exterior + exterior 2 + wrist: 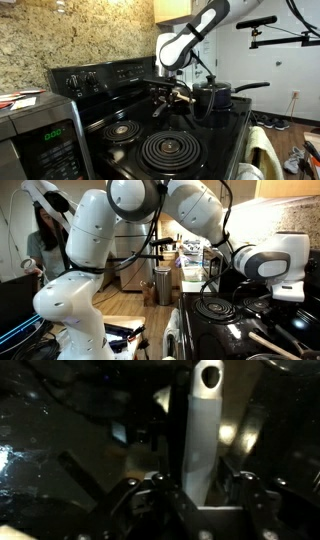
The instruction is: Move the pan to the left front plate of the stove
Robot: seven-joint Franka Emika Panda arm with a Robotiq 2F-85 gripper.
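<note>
Pan (203, 435): sat toward the back of the stove (228, 140), under the pincer; its long handle is seen in the wrist view running straight up between the fingers, with a hole at the far end
Pincer (171, 96): held low over the pan handle; it's about halfway apart
Left front plate (170, 150): big spiral coil at the near edge; well apart from the pan
Smaller coil (122, 128): found just behind the big one, on the microwave (35, 135) side
Saucepan (213, 98): parked just beside the pincer; handle pointed away from it
</note>
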